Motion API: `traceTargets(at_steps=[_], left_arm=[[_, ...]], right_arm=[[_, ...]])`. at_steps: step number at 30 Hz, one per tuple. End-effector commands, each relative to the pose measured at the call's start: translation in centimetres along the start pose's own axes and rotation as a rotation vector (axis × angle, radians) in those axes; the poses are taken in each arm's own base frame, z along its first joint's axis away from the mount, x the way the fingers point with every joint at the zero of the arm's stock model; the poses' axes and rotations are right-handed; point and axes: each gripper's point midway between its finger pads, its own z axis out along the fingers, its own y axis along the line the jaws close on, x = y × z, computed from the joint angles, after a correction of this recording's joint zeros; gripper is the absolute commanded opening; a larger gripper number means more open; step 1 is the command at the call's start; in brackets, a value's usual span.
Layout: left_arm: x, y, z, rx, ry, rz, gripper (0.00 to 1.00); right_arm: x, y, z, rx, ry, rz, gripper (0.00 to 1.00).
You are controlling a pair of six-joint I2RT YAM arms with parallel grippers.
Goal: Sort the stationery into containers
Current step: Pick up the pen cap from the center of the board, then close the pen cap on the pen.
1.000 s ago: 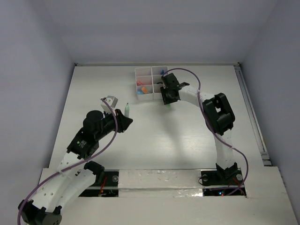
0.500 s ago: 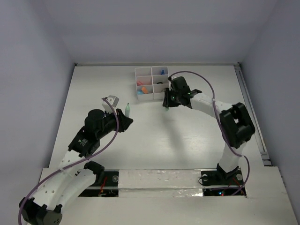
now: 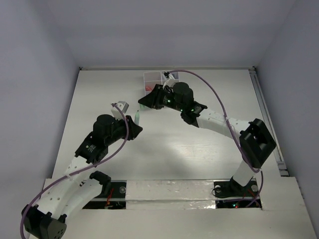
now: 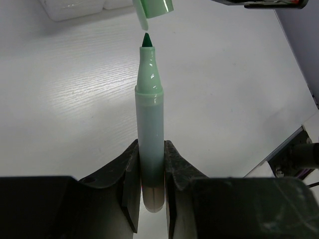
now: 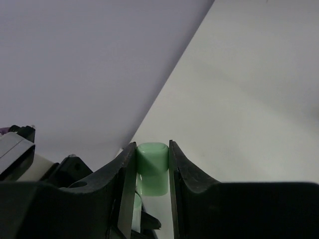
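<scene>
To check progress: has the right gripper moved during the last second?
Yes. The right gripper went left along the white box's near side, from right end to left end.

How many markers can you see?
1. The pale-green marker stands in the left fingers, its cap just above it. More may hide in the white box behind the right arm.

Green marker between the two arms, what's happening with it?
The left arm's jaws grip a pale-green plastic marker near its base, uncapped. The right arm's jaws hold the matching pale-green cap just beyond the tip, roughly aligned, not touching. Probably recapping it before sorting.
</scene>
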Motion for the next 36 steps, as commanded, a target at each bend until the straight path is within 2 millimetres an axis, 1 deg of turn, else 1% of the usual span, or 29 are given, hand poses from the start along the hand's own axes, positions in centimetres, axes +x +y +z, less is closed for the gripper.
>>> traceTargets(at_steps=[1,2,3,4,10,11,13,15,16,17,18,20,21,22,23,28,33,36], left_arm=[[-1.4,-0.6,0.1,0.031,-0.042,0.025,0.00],[-1.6,-0.7,0.1,0.031,-0.046,0.026,0.00],[-1.5,-0.6,0.2,0.028,-0.043,0.025,0.00],[-1.4,-0.6,0.1,0.028,-0.043,0.025,0.00],[-1.4,-0.6,0.2,0.031,-0.042,0.026,0.00],[-1.3,-0.6,0.2,0.031,-0.038,0.026,0.00],[-1.4,-0.6,0.2,0.031,-0.038,0.027,0.00],[-1.3,-0.6,0.2,0.030,-0.037,0.027,0.00],[-1.4,-0.6,0.2,0.031,-0.038,0.027,0.00],[-1.4,-0.6,0.2,0.030,-0.040,0.026,0.00],[-1.4,-0.5,0.2,0.027,-0.040,0.026,0.00],[-1.6,-0.5,0.2,0.022,-0.045,0.026,0.00],[-1.5,-0.5,0.1,0.022,-0.044,0.024,0.00],[-1.6,-0.5,0.1,0.020,-0.048,0.026,0.00],[-1.7,-0.1,0.1,0.006,-0.053,0.023,0.00],[-2.3,0.2,-0.3,-0.015,-0.080,0.020,0.00],[-2.2,0.0,-0.3,-0.003,-0.077,0.023,0.00],[-2.0,-0.2,-0.2,0.016,-0.068,0.023,0.00]], right_arm=[[-2.0,4.4,0.8,-0.146,-0.075,0.046,0.00],[-2.2,4.7,0.8,-0.152,-0.080,0.035,0.00],[-2.1,4.6,0.8,-0.147,-0.077,0.035,0.00],[-1.8,5.0,0.7,-0.153,-0.074,0.034,0.00],[-1.9,4.6,0.6,-0.132,-0.083,0.029,0.00],[-1.6,4.9,0.7,-0.136,-0.077,0.028,0.00],[-1.7,4.9,0.8,-0.133,-0.080,0.026,0.00],[-1.1,5.6,1.0,-0.135,-0.070,0.012,0.00],[-1.3,5.6,1.0,-0.129,-0.079,0.007,0.00],[-1.0,5.9,1.1,-0.132,-0.076,-0.004,0.00],[-1.0,5.8,1.1,-0.122,-0.074,-0.008,0.00],[-0.5,6.2,1.3,-0.116,-0.072,-0.022,0.00],[-0.4,6.0,1.4,-0.107,-0.071,-0.025,0.00],[-0.3,6.2,1.4,-0.101,-0.075,-0.028,0.00],[0.1,6.3,1.3,-0.096,-0.076,-0.038,0.00],[0.2,6.1,1.1,-0.030,-0.113,-0.073,0.00],[0.0,5.3,1.2,0.007,-0.132,-0.087,0.01],[-0.5,5.2,1.3,0.013,-0.146,-0.101,0.01]])
